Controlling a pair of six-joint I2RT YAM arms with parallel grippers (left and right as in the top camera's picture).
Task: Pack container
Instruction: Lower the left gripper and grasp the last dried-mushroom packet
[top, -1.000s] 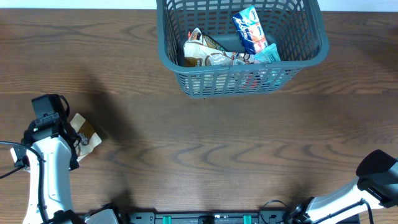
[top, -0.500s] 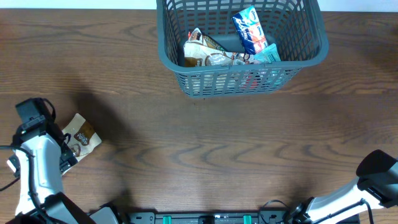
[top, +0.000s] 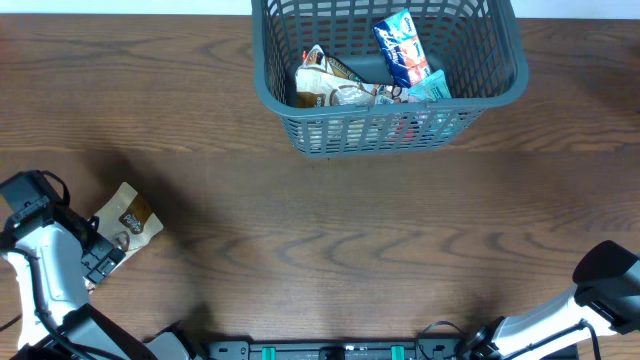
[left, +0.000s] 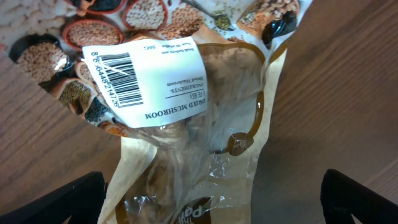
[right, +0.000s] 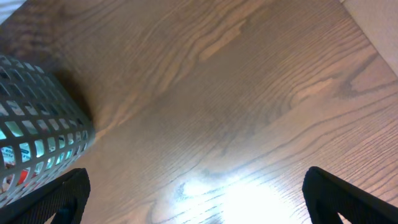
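Hovering: left tool (left: 208, 202), spread, has slid toward 8 o'clock, packet (top: 128, 220) now partly uncovered | right tool (right: 196, 199) spread, idle at 4 o'clock | basket (top: 390, 130) at 12 o'clock, part filled | packet grasp looks next

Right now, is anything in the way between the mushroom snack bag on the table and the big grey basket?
No. Only bare brown wooden table lies between the clear-and-tan dried mushroom packet and the dark grey slotted plastic basket; nothing visible blocks the way.
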